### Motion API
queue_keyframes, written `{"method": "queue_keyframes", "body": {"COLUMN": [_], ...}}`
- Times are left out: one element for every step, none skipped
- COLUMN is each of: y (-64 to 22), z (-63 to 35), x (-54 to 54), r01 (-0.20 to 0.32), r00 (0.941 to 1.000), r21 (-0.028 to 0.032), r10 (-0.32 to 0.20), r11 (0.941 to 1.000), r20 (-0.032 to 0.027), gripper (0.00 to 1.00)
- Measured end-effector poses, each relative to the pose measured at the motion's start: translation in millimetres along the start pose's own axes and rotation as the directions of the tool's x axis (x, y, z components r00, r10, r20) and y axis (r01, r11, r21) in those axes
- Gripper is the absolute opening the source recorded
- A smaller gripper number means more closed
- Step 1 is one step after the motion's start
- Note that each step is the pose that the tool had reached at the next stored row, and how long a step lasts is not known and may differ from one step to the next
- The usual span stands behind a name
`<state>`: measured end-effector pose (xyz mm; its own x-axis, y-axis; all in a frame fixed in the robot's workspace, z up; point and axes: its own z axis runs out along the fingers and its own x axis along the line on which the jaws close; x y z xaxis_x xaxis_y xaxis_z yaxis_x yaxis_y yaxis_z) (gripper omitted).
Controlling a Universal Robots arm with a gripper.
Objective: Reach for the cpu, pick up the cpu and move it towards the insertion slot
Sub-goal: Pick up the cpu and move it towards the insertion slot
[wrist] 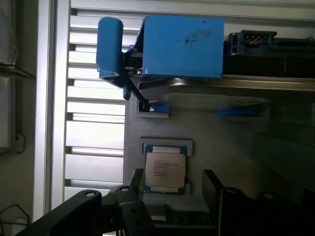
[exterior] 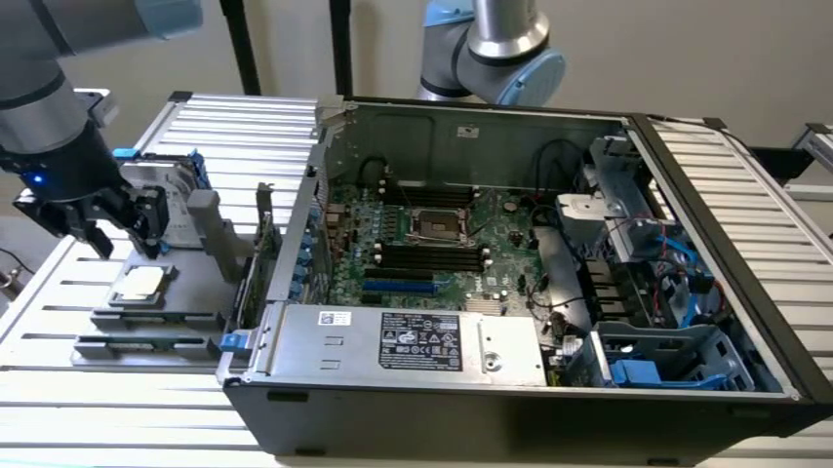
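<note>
The cpu [exterior: 140, 283], a small square chip with a silvery top plate, lies flat in a grey holder [exterior: 195, 263] at the exterior view's left, outside the computer case. My gripper [exterior: 128, 250] hangs just above it, open. In the wrist view the cpu [wrist: 165, 169] sits between the two black fingers [wrist: 135, 179], and neither touches it. The insertion slot [exterior: 439, 226], a metal-framed square socket with a dark centre, lies on the motherboard inside the open case, well off to the exterior view's right of the gripper.
An upright silver hard drive in a blue frame [exterior: 170, 185] stands close behind the gripper. The case wall [exterior: 280, 283] rises between holder and motherboard. Long memory sticks [exterior: 143, 341] lie in front of the cpu. A second arm [exterior: 495, 49] stands behind the case.
</note>
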<state>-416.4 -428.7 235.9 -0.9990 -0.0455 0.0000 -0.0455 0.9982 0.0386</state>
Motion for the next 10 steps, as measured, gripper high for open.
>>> {"method": "queue_keyframes", "body": {"y": [-0.2, -0.4, -0.6, -0.8, -1.1, -1.3, -1.6, -1.8, -2.0, -2.2], "z": [1.8, 3.6, 5.5, 7.3, 9.1, 10.8, 12.6, 14.4, 16.2, 18.1], "x": [0.0, 0.0, 0.0, 0.0, 0.1, 0.3, 0.3, 0.5, 0.6, 0.8], "r01": [-0.001, -0.002, -0.002, -0.003, -0.003, -0.004, -0.004, -0.005, -0.006, -0.007], "r00": [1.0000, 1.0000, 1.0000, 1.0000, 1.0000, 1.0000, 1.0000, 1.0000, 1.0000, 1.0000], "r21": [0.0000, 0.0000, 0.0000, 0.0000, 0.0002, 0.0004, 0.0005, 0.0007, 0.0009, 0.0013], "r10": [0.001, 0.002, 0.002, 0.003, 0.003, 0.004, 0.004, 0.005, 0.006, 0.007], "r11": [1.0000, 1.0000, 1.0000, 1.0000, 1.0000, 1.0000, 1.0000, 1.0000, 1.0000, 1.0000], "r20": [0.0000, 0.0001, 0.0001, 0.0001, 0.0001, 0.0000, 0.0001, 0.0001, 0.0002, 0.0003], "gripper": [0.60, 0.62, 0.62, 0.62, 0.67, 0.67, 0.67, 0.67, 0.67, 0.67]}}
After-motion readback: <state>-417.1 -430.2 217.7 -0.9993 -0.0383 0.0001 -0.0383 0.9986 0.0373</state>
